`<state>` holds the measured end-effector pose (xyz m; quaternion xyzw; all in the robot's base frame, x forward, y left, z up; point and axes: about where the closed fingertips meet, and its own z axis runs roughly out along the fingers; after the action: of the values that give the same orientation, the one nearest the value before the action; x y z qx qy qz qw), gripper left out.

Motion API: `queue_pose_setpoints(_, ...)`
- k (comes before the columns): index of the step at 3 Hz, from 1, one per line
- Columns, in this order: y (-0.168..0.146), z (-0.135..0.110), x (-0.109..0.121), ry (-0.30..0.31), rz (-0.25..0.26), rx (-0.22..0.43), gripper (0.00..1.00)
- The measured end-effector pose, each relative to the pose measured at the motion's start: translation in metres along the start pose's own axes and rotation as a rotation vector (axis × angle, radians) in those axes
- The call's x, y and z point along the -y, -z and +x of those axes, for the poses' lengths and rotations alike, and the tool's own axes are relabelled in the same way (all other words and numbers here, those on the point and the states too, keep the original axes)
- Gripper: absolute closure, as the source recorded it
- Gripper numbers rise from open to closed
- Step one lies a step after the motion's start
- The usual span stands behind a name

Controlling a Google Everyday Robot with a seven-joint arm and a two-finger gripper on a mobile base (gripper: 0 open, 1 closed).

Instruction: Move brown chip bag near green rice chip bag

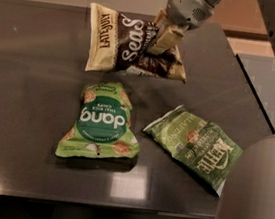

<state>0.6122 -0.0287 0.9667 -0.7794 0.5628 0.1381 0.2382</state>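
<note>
The brown chip bag, dark brown with cream-yellow ends and white "Sea Salt" lettering, hangs just behind the green rice chip bag, which lies flat on the dark table with its "dang" circle facing up. My gripper comes down from the top right and is shut on the brown bag's right half. The brown bag's lower edge is well above the table, in view a short gap from the green rice chip bag's top edge.
An olive-green Kettle bag lies on the table to the right of the green rice chip bag. The dark table ends at a front edge low in view and a right edge. My arm's pale body fills the lower right.
</note>
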Motion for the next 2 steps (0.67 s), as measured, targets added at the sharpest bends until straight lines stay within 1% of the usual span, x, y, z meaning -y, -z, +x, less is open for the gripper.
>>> queue_pose_setpoints(1,-0.024,-0.005,-0.012,0.079,-0.07,-0.003,0.82)
queue_pose_setpoints(2,-0.04,-0.003,-0.019,0.138,-0.113,-0.01,0.59)
